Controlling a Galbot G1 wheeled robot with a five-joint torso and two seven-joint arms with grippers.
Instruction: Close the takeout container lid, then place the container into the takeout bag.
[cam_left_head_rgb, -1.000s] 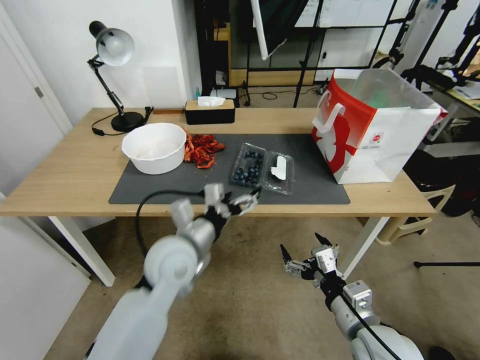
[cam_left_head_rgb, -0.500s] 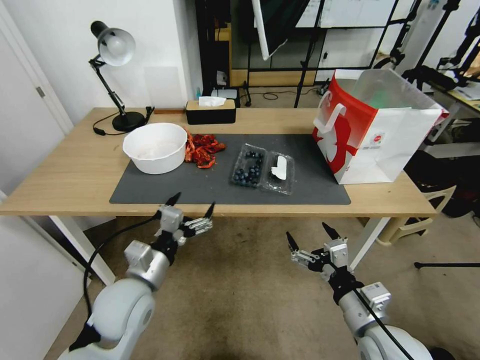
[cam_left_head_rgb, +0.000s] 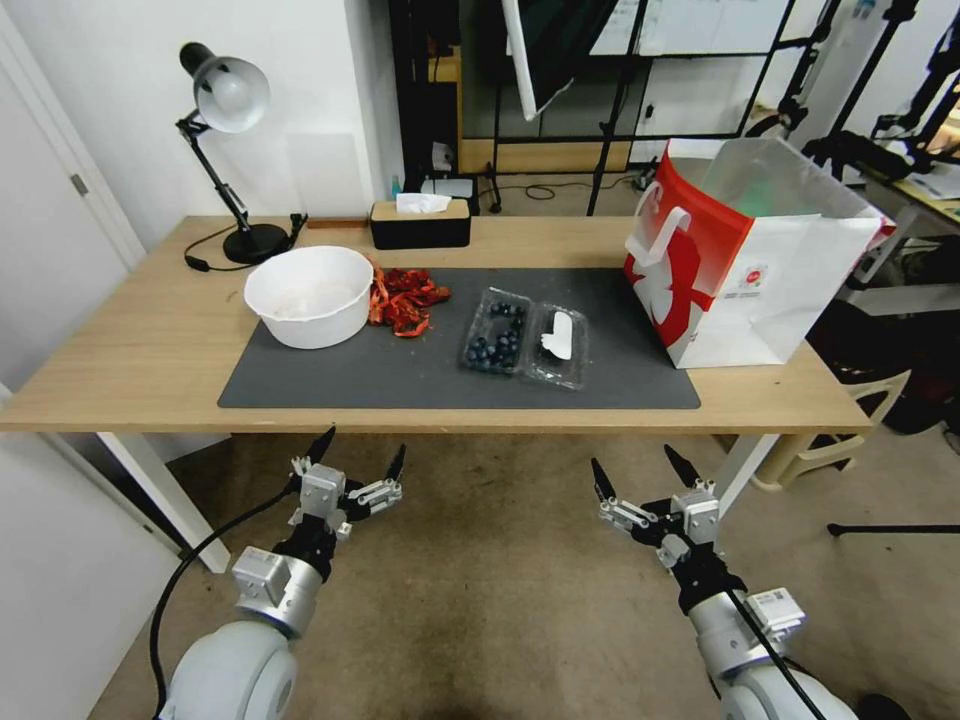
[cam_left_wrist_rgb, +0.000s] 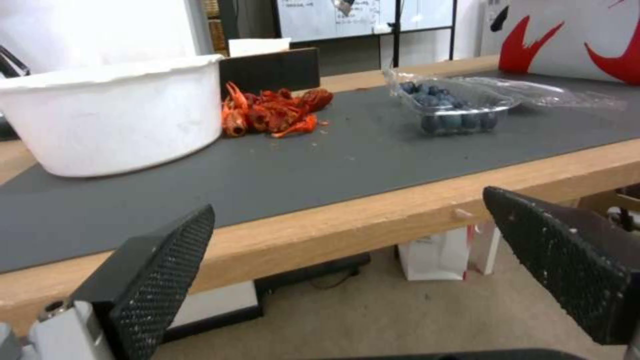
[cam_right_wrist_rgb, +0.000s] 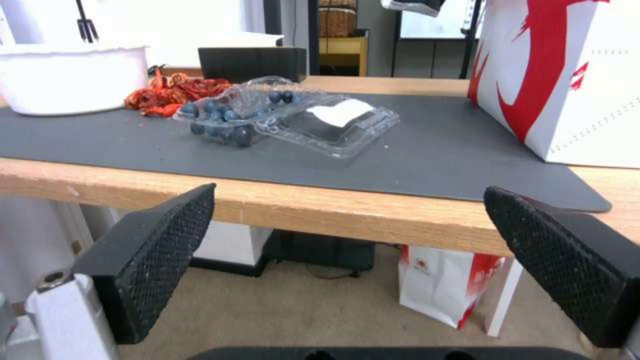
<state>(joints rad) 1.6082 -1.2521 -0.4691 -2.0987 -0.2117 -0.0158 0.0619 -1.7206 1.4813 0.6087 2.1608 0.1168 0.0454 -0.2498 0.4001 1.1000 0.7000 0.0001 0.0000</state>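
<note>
Lowered from the table edge, the left claw (cam_left_head_rgb: 361, 457) hangs spread like the right claw (cam_left_head_rgb: 643, 466), below the round white bowl.

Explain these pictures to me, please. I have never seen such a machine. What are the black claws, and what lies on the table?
This is a two-armed robot. One picture comes from its head, two from cameras on its wrists. The claws are its left gripper and right gripper, both open, empty, below the table edge. On the dark grey mat lie a small clear plastic takeout container of blueberries, its labelled clear lid open flat, a round white bowl and red crayfish shells. The red and white paper takeout bag stands at the right.
</note>
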